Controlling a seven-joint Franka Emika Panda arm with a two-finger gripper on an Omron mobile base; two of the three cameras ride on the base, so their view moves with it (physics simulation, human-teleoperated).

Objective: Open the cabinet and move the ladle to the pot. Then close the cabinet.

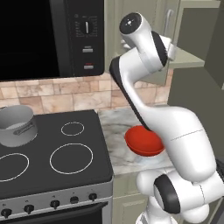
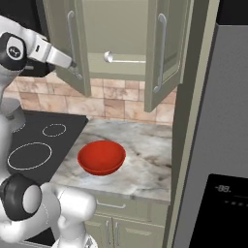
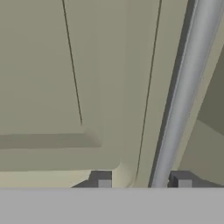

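Note:
The cabinet (image 2: 121, 29) hangs over the counter with both doors swung partly open. The silver ladle (image 2: 127, 61) lies on its lower shelf. My gripper (image 2: 75, 68) is at the lower end of the left door's bar handle (image 2: 71, 36). In the hand view the handle (image 3: 183, 87) runs between my fingertips (image 3: 104, 183), nearer the right one. My gripper (image 3: 144, 183) is open wider than the bar, with gaps on both sides. The grey pot (image 1: 17, 124) stands on the stove's back left burner.
A red bowl (image 2: 101, 157) sits on the marble counter (image 2: 145, 145) below the cabinet. The black stove (image 1: 65, 144) lies to the left, under a microwave (image 1: 43, 35). A tall fridge (image 2: 227, 145) closes off the right side. The right door (image 2: 162, 53) juts out over the counter.

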